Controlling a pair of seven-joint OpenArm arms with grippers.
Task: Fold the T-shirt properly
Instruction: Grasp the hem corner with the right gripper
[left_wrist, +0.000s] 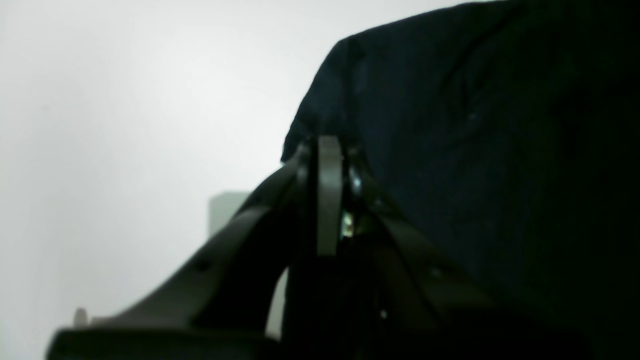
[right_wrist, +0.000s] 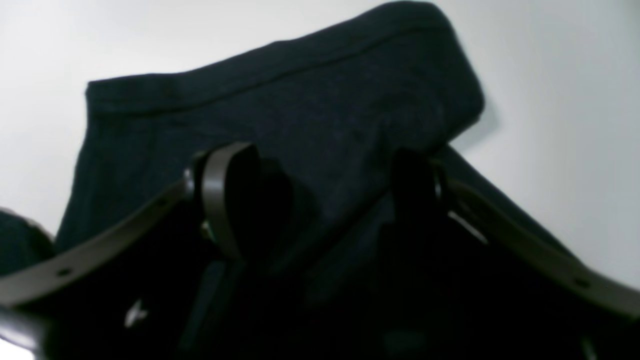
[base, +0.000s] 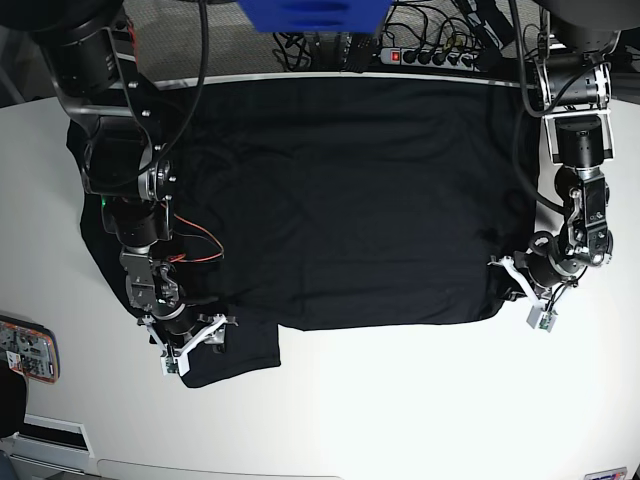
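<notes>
Left gripper (left_wrist: 327, 150) was clamped on the T-shirt (base: 340, 200) edge, right gripper (right_wrist: 320, 185) gaping over a sleeve — I figured pinch that first, then lift evenly.

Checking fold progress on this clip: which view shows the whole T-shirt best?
The base view: the T-shirt lies spread across the white table, outline visible, one flap near the right pincer. The left wrist view shows only a dark edge; the right wrist view shows one hemmed fold.
</notes>
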